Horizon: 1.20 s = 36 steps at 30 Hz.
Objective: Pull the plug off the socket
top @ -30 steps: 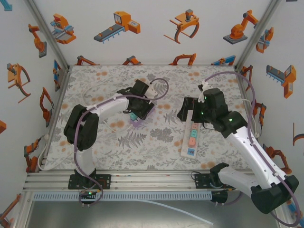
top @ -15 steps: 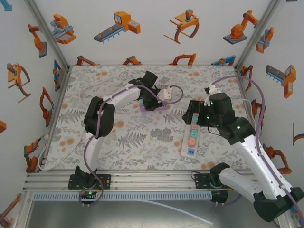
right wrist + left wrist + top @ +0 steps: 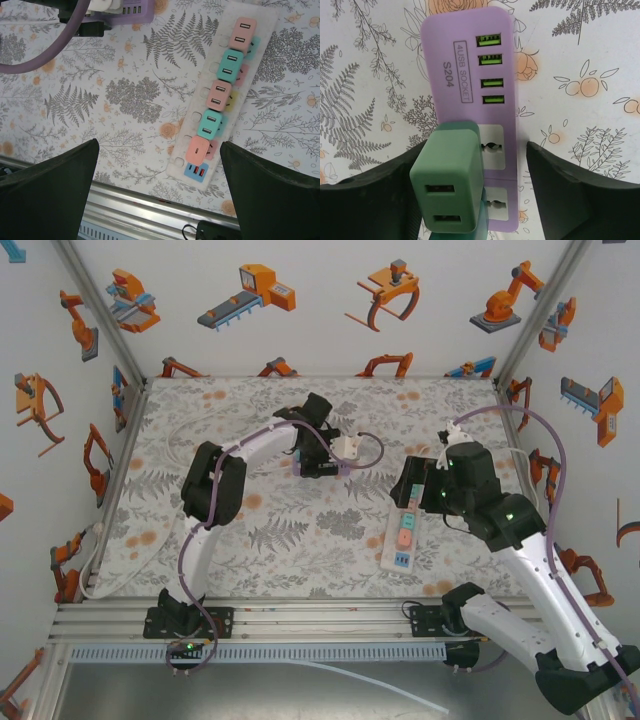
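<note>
on the purple socket strip [image 3: 465, 65], which is lying flat on the bench [image 3: 590, 50] toward its far middle, the green plug [image 3: 451, 182] is sitting just past the four usb ports, apparently not yet pulled. the left gripper [image 3: 474, 160] is straddling it with fingers apart, one finger against the plug's side, the other standing off, so nothing is being clamped. the grasp before the pull seems to be in hand; next it is needing a square close and a straight lift. the right gripper [image 3: 159, 160] is hanging wide open over the white power strip [image 3: 195, 125].

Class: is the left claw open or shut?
Open: left claw fingers stand apart, a gap between one and the green plug on the purple strip.
</note>
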### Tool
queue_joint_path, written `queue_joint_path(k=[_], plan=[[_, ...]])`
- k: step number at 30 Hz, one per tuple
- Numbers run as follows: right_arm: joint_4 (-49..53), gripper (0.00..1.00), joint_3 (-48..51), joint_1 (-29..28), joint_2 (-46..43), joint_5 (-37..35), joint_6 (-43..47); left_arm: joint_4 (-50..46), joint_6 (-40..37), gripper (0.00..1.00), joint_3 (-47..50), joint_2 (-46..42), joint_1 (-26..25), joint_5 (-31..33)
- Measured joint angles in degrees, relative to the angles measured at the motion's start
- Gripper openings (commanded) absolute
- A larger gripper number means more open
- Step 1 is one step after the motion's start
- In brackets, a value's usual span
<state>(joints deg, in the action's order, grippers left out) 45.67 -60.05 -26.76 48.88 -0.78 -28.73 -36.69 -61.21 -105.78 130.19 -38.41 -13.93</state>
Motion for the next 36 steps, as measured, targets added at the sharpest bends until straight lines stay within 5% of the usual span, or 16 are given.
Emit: queue_joint_path(k=[3,8,21,28,36], plan=[[0.00,0.98,0.00,0.00,0.00,-0.09,0.00,0.02,0.00,0.74,0.00,-0.02,0.00,0.20],[-0.07,0.98,0.00,0.00,0.02,-0.46,0.02,0.90,0.50,0.94,0.63,-1.11,-0.11,0.90],[-10.38,0.99,-1.40,0.00,5.77,0.48,3.30,9.35,9.60,0.97,11.54,-22.18,-0.11,-1.31],[-26.84,0.99,-1.68,0.00,11.87,6.71,17.33,22.88,23.82,0.97,27.02,-40.33,1.05,-0.94],[-33.14,0.99,-5.86,-0.17,24.52,21.16,47.08,34.88,46.93,0.97,42.05,-57.33,1.77,6.34]])
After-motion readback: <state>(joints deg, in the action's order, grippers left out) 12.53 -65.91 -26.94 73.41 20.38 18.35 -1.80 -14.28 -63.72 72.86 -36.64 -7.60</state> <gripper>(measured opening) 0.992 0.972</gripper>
